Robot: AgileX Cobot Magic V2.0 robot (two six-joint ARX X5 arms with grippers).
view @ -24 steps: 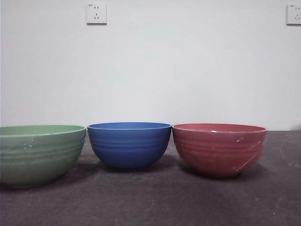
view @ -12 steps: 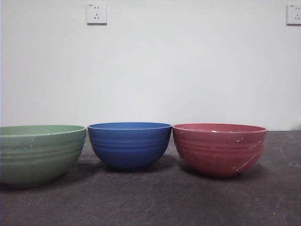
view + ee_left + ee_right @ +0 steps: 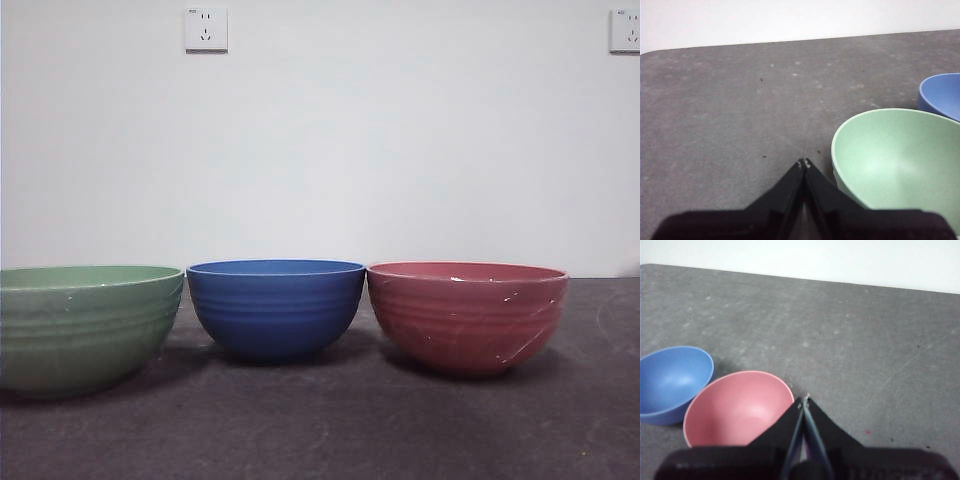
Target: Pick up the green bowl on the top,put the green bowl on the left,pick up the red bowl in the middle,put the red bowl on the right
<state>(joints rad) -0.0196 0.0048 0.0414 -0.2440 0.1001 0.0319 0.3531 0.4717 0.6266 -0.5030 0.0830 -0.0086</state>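
Observation:
The green bowl (image 3: 85, 325) stands upright on the dark table at the left, and also shows in the left wrist view (image 3: 900, 160). The red bowl (image 3: 466, 315) stands upright at the right, and also shows in the right wrist view (image 3: 737, 407). My left gripper (image 3: 804, 162) is shut and empty, above the table beside the green bowl. My right gripper (image 3: 805, 400) is shut and empty, above the table beside the red bowl's rim. Neither gripper shows in the front view.
A blue bowl (image 3: 275, 307) stands between the green and red bowls, close to both; it also shows in the left wrist view (image 3: 942, 95) and the right wrist view (image 3: 672, 380). A white wall with two sockets (image 3: 205, 29) stands behind the table (image 3: 330, 420).

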